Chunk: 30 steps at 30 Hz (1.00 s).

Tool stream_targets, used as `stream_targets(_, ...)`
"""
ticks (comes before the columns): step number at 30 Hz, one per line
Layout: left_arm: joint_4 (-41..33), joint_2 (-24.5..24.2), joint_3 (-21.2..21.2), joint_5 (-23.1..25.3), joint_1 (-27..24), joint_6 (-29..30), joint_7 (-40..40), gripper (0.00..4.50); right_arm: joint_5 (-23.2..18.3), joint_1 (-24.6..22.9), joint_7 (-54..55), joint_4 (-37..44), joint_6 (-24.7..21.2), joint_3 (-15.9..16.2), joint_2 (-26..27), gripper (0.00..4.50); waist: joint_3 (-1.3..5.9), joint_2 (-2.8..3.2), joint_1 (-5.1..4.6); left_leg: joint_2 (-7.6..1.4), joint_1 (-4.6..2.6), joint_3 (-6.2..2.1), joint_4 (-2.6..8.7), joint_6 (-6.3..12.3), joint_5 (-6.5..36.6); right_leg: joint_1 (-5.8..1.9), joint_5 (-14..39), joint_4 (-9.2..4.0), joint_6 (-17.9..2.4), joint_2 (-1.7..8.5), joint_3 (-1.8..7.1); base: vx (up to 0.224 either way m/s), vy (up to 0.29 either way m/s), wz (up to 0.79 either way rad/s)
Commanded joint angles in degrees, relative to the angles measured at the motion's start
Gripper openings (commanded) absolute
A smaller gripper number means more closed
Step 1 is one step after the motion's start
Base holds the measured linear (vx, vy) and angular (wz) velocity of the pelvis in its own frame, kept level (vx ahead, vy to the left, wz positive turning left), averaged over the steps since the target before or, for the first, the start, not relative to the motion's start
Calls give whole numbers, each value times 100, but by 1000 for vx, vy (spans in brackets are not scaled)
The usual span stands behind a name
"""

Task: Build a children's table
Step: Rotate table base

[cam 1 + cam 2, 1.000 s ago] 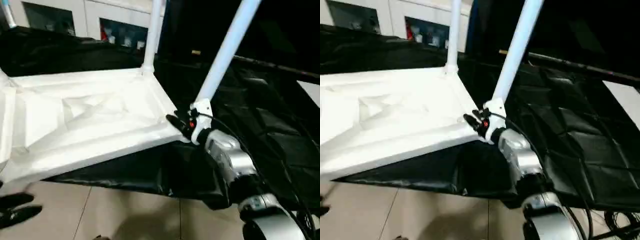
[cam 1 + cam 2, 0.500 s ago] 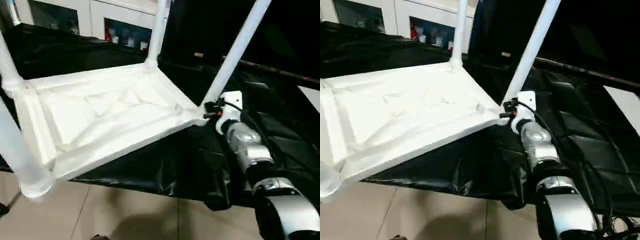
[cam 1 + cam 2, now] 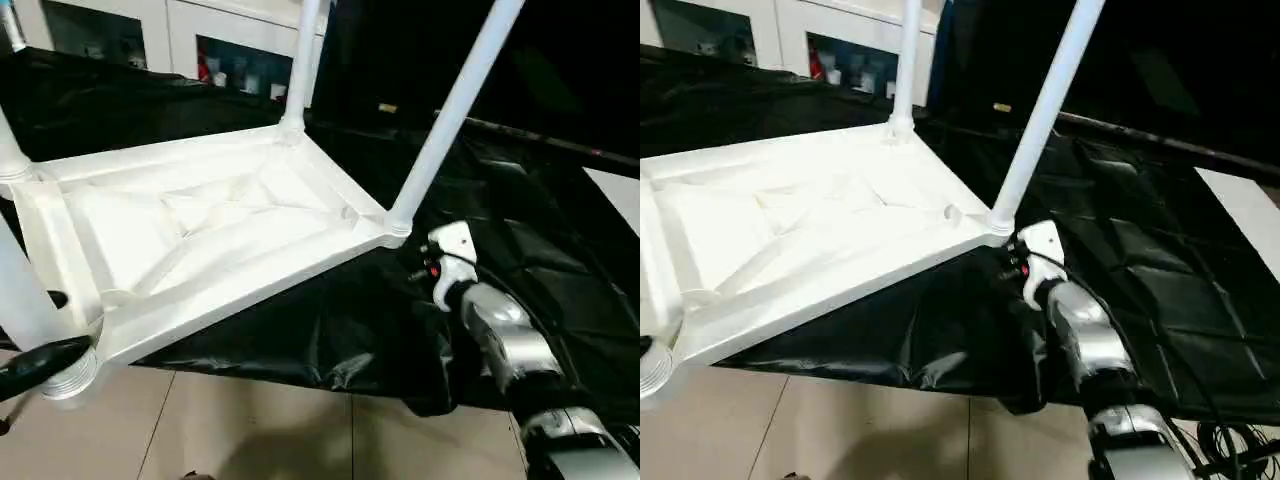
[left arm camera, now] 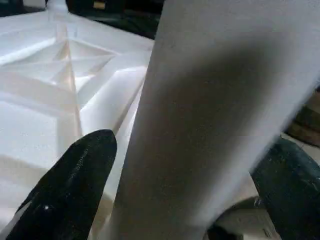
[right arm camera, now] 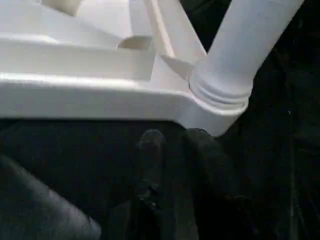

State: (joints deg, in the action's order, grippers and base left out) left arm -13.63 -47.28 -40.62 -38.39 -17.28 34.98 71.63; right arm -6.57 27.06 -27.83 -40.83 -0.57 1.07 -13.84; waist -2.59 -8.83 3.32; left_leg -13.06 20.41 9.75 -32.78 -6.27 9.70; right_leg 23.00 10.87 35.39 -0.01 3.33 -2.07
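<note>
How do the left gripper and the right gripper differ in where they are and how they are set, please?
The left gripper stands open astride the near-left leg; the right gripper has its fingers close together with nothing between them. The left gripper is at leg height beside the tabletop; the right gripper sits just below the tabletop's corner socket. Both have black fingers.

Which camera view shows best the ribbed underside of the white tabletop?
The left eye view: the whole ribbed underside lies open there, with legs at its corners. The right eye view cuts off its left end. The wrist views give close parts of it.
</note>
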Motion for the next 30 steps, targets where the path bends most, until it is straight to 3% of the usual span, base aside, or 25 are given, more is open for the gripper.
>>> stream_targets(1, -97, 50, 250, 31, 147, -42, -145, 450, -19, -35, -17, 104, -93, -7, -81, 99, 225, 236, -2, 5, -88, 52, 394, -183, 2028, -127, 1550, -405, -786, 240, 191, 0, 0, 0)
stream_targets(3, -212, 157, 549, -32, 412, -9, -255, 450, 38, -18, -27, 17, -131, 54, -54, 116, 239, 223, 3, 4, -102, 44, 385, -216, 2055, -121, 1637, -406, -777, 241, 185, 0, 0, 0)
stream_targets(4, -399, 377, 1102, -134, 907, 67, -409, 450, 192, -34, -51, 28, -294, 212, -6, 122, 225, 246, 12, -2, -118, 41, 397, -251, 2083, -98, 1676, -415, -777, 235, 178, 0, 0, 0)
stream_targets(5, -399, 377, 1102, -134, 907, 67, -409, 450, 192, -34, -51, 28, -294, 212, -6, 122, 227, 260, 33, 0, -150, 55, 376, -263, 2132, -72, 1655, -414, -803, 232, 184, 0, 0, 0)
stream_targets(6, -470, 575, 1539, -179, 1318, 103, -461, 450, 367, -23, -83, 42, -379, 371, 0, 136, 201, 171, 42, -6, -152, 65, 372, -257, 2294, -42, 1846, -442, -797, 241, 183, 0, 0, 0)
stream_targets(7, -455, 665, 1710, -146, 1498, 99, -494, 450, 407, -8, -88, 28, -418, 407, 7, 159, 224, 185, 102, -2, -120, 41, 367, -306, 2216, -97, 2023, -422, -741, 278, 189, 0, 0, 0)
stream_targets(9, -379, 998, 2323, -29, 2114, 79, -503, 450, 490, 83, -56, -111, -478, 484, 55, 161, 213, 208, 149, -7, -154, 41, 365, -391, 2290, -50, 2198, -445, -651, 279, 186, 0, 0, 0)
stream_targets(10, -355, 1128, 2555, 34, 2324, 53, -461, 450, 523, 130, -39, -197, -464, 512, 77, 170, 217, 187, 154, -2, -155, 40, 350, -429, 2366, -38, 2264, -444, -633, 289, 185, 0, 0, 0)
stream_targets(12, -239, 1440, 3120, 95, 2828, 86, -313, 450, 578, 276, -37, -443, -381, 562, 161, 190, 233, 169, 138, 9, -66, 2, 359, -497, 2329, -113, 2432, -426, -545, 315, 170, 0, 0, 0)
stream_targets(13, -172, 1556, 3281, 125, 2969, 64, -297, 450, 585, 318, -55, -510, -363, 578, 193, 201, 250, 127, 126, 12, -52, -1, 342, -506, 2247, -129, 2452, -426, -499, 322, 167, 0, 0, 0)
stream_targets(15, -75, 1730, 3488, 194, 3140, 20, -257, 450, 610, 360, -64, -584, -337, 609, 236, 210, 256, 128, 110, 18, -32, -2, 335, -509, 2150, -133, 2474, -433, -454, 327, 170, 0, 0, 0)
stream_targets(16, 167, 2084, 3965, 421, 3451, -146, -167, 450, 640, 429, -63, -704, -309, 665, 337, 220, 266, 118, 121, 16, -28, 5, 328, -496, 2073, -131, 2382, -433, -457, 332, 179, 0, 0, 0)
stream_targets(17, 276, 2236, 4148, 524, 3580, -230, -147, 450, 654, 458, -53, -750, -304, 686, 377, 233, 263, 109, 109, 19, -34, 7, 333, -469, 2053, -111, 2418, -456, -427, 318, 174, 0, 0, 0)
stream_targets(18, 552, 2570, 4582, 721, 3886, -436, -124, 450, 682, 507, -42, -819, -317, 730, 471, 245, 279, 157, 135, 17, -67, 14, 317, -481, 2047, -91, 2288, -449, -469, 326, 181, 0, 0, 0)
stream_targets(19, 592, 2619, 4637, 744, 3929, -464, -119, 450, 684, 512, -44, -826, -319, 735, 485, 249, 295, 124, 130, 17, -63, 24, 307, -460, 2009, -93, 2201, -450, -490, 322, 183, 0, 0, 0)
stream_targets(21, 847, 2928, 4898, 930, 4175, -689, -142, 450, 714, 550, -7, -916, -287, 763, 562, 260, 328, 121, 131, 0, -12, 10, 316, -483, 1791, -150, 1726, -374, -601, 322, 168, 0, 0, 0)
stream_targets(22, 974, 3038, 4999, 1002, 4273, -826, -172, 450, 730, 577, 13, -974, -259, 780, 595, 270, 340, 161, 130, 8, -23, 29, 303, -459, 1660, -154, 1390, -364, -652, 302, 171, 0, 0, 0)
stream_targets(24, 1394, 3371, 5242, 1277, 4523, -1284, -343, 450, 724, 641, 49, -1111, -166, 780, 719, 286, 344, 174, 126, 22, 3, 35, 304, -418, 1512, -185, 1173, -347, -690, 294, 169, 0, 0, 0)
stream_targets(27, 1723, 3602, 5366, 1566, 4697, -1573, -624, 450, 725, 676, 101, -1182, -97, 779, 814, 301, 351, 212, 116, 10, 12, 35, 295, -415, 1380, -215, 951, -316, -759, 302, 162, 0, 0, 0)
stream_targets(28, 2001, 3725, 5413, 1804, 4842, -1755, -912, 450, 721, 700, 132, -1216, -65, 767, 860, 312, 353, 198, 106, 7, -6, 42, 286, -408, 1409, -206, 941, -319, -773, 291, 155, 0, 0, 0)
stream_targets(30, 2362, 3853, 5441, 2069, 5002, -2046, -1130, 450, 699, 733, 111, -1269, -24, 717, 908, 332, 342, 201, 104, 3, -7, 32, 298, -400, 1560, -210, 1157, -342, -761, 302, 153, 0, 0, 0)
